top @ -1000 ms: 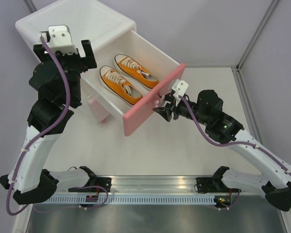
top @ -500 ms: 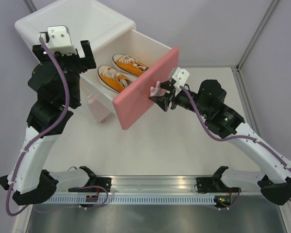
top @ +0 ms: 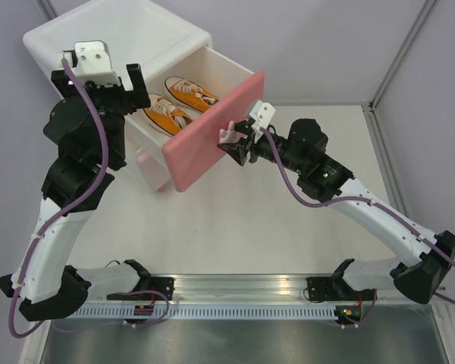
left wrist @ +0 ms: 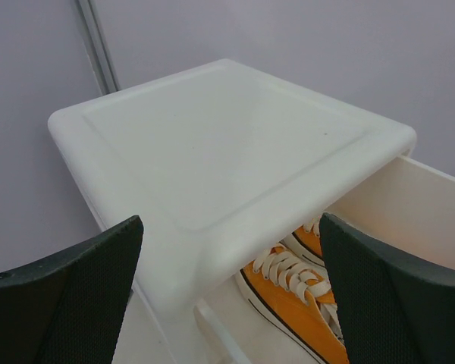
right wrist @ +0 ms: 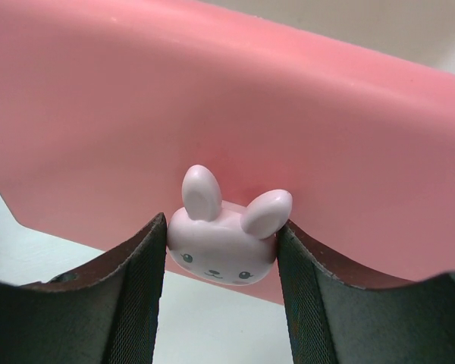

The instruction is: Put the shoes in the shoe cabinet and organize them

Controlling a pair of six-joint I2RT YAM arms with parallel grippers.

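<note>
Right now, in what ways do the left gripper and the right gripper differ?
The left gripper stands wide open and holds nothing; the right gripper is closed on the bunny knob. The left one hangs above the top of the shoe cabinet; the right one is at the pink drawer front, with one finger on each side of the knob. Both have black fingers with textured pads.

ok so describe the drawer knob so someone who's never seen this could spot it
Start at the white cabinet far left on the table; its top drawer, partly open, has a pink front. On the middle of that front sits the knob, gripped by the right tool: a small white bunny head with two ears, the only white piece on the pink.
</note>
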